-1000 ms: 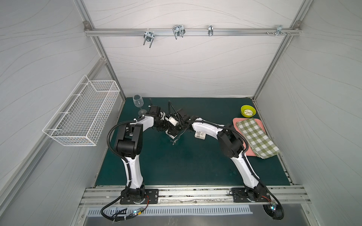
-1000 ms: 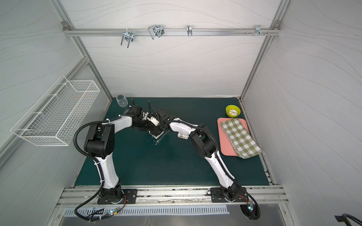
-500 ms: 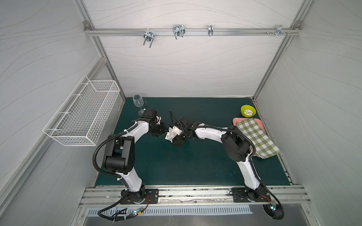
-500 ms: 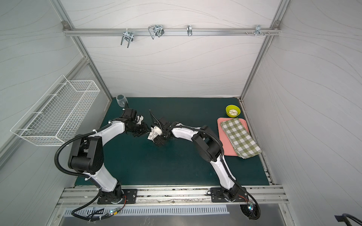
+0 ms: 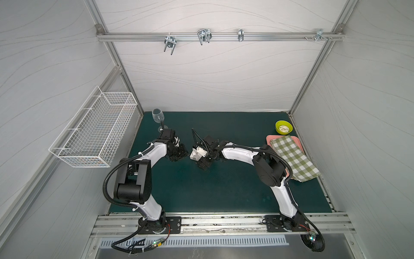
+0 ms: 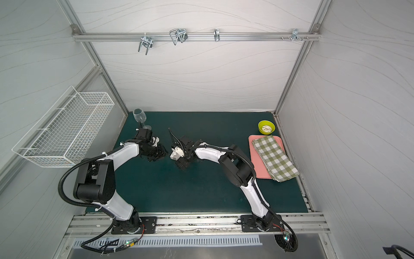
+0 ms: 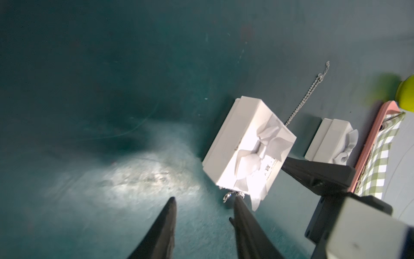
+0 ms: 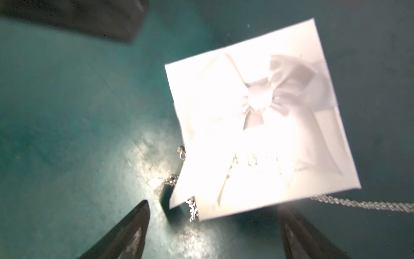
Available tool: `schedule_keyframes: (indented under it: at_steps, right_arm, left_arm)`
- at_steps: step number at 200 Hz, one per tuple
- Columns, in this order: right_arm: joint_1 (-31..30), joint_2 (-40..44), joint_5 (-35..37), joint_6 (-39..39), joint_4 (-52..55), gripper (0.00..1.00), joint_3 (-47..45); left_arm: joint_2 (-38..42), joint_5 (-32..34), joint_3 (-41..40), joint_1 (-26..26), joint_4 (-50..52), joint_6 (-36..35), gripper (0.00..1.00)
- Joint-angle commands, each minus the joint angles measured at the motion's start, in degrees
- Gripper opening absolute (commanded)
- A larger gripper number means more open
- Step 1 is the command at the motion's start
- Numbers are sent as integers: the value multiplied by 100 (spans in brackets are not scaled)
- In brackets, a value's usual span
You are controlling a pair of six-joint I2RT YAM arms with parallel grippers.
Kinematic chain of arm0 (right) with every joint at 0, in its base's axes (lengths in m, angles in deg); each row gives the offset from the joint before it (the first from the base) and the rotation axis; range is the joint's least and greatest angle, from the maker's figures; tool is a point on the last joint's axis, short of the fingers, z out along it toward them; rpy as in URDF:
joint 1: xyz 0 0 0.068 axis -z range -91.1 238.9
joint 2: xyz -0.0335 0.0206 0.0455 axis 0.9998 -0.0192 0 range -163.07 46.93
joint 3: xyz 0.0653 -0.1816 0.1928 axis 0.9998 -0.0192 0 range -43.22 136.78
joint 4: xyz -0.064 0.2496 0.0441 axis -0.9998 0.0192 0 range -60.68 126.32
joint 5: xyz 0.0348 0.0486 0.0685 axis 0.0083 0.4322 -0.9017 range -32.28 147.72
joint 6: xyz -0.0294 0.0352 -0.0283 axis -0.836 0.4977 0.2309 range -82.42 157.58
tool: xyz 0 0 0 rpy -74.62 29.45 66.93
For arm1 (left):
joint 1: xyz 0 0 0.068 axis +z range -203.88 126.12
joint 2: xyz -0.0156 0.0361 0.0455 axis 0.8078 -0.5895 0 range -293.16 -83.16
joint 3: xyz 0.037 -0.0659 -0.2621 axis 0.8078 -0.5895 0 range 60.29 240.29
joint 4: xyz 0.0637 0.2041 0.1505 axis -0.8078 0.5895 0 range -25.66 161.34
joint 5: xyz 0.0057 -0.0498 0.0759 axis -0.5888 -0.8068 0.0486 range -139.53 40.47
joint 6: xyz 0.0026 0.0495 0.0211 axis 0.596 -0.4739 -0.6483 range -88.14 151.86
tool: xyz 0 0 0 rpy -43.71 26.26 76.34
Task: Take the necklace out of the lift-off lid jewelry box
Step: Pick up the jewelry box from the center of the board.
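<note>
Both arms reach low, facing across the box point(image 8: 257, 125). Left gripper point(image 7: 205, 199) stands half open, right gripper point(image 8: 212, 205) wide, both empty. The necklace point(image 8: 358, 204) trails from under the box.

Silver necklace point(image 7: 307, 94) partly under white box point(image 7: 242, 139)

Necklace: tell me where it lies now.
In the left wrist view the necklace lies on the green mat at mid-table, its chain running beneath the white bow-topped box and out either side.
</note>
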Motion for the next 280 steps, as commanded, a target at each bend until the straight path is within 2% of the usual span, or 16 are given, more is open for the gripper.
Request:
schedule_keyframes:
  at_steps: [1, 26, 50, 100, 122, 166, 183, 233, 280]
  right_arm:
    - [-41, 305, 209, -514, 318, 93, 101]
    - [-25, 185, 98, -839, 487, 97, 550]
    - [1, -226, -71, -1187, 966, 99, 1392]
    - [54, -1049, -460, -1460, 1476, 99, 2509]
    - [78, -1430, -388, -1602, 1790, 99, 2933]
    - [142, -1787, -372, -1591, 1912, 99, 3104]
    - [142, -1790, -352, -1536, 1921, 93, 3098]
    - [114, -1112, -532, -1154, 1705, 66, 2657]
    - [116, -124, -633, -364, 1533, 60, 1767]
  left_arm:
    - [311, -17, -166, 227, -47, 110, 51]
    - [698, -231, -495, 267, -70, 263, 63]
    - [1058, -173, -756, 282, 29, 223, 68]
    - [1270, -228, -798, 297, 190, 131, 71]
    - [1261, -281, -761, 293, 189, 124, 71]
    - [1274, -198, -885, 301, 152, 52, 70]
    - [1287, -221, -952, 310, 123, 44, 69]
    - [1560, -180, -1037, 310, 159, -16, 64]
    - [2336, -282, -1171, 310, 263, -230, 60]
